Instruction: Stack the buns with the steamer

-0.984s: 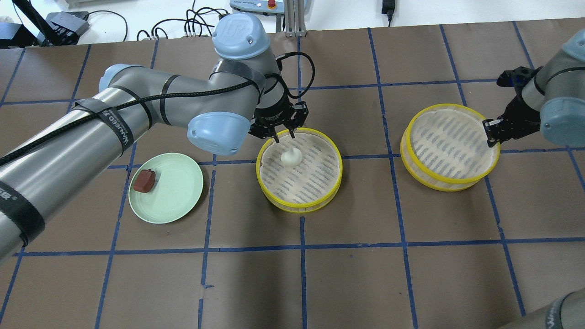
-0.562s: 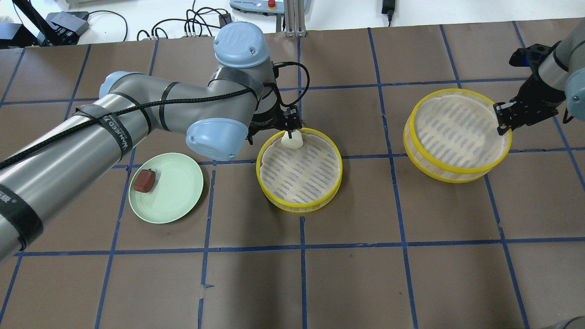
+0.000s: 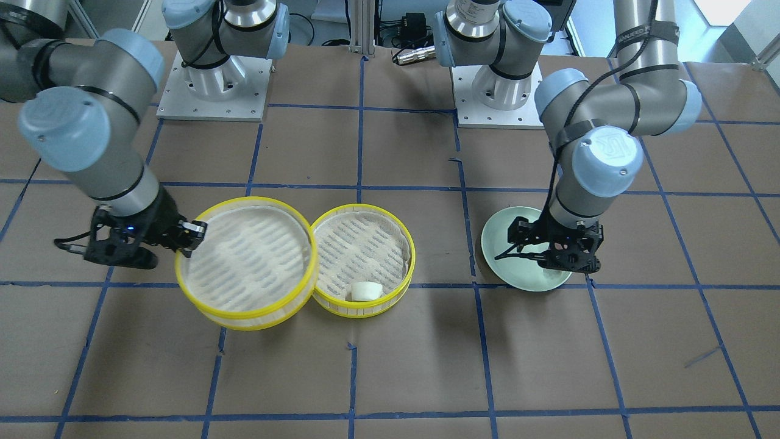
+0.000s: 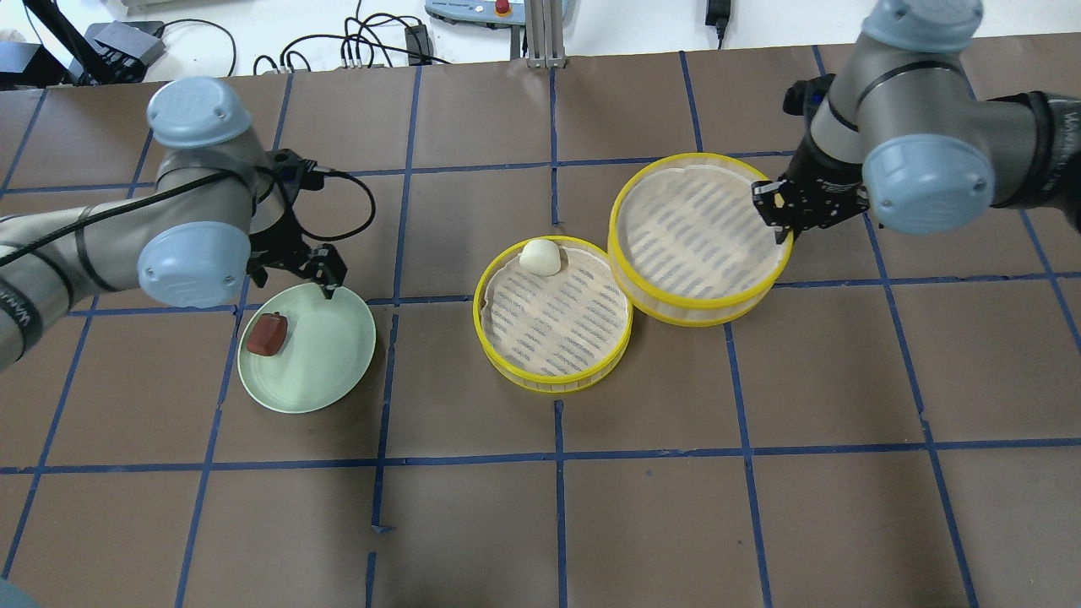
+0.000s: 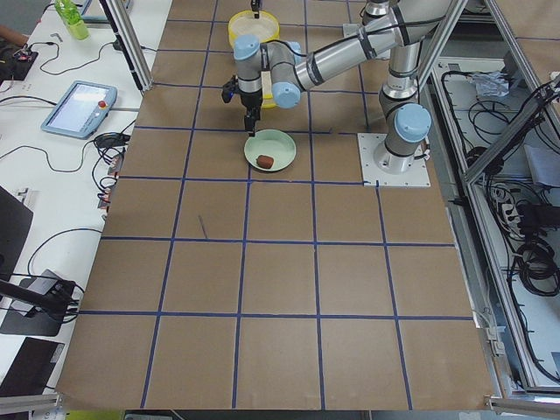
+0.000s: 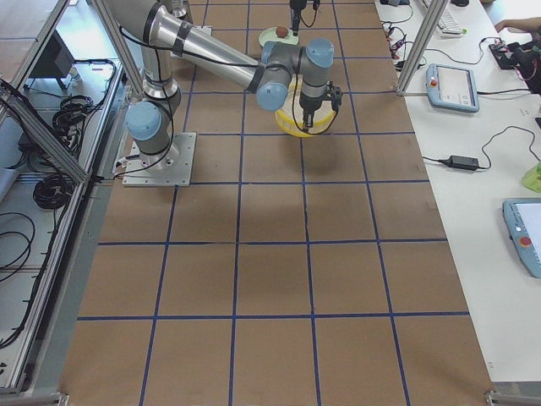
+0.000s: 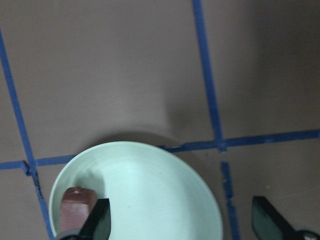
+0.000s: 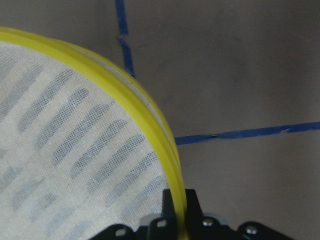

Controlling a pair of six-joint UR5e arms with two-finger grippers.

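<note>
Bright, even overhead light, soft shadows (wrist views dimmer, slightly blurred)

Four fixed views, two wrist close-ups

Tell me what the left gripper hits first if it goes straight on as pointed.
The left gripper would probably meet the green plate first, on bare surface near its rim. The reddish-brown bun lies just outside one finger, so it may be grazed; height is unclear.
</note>
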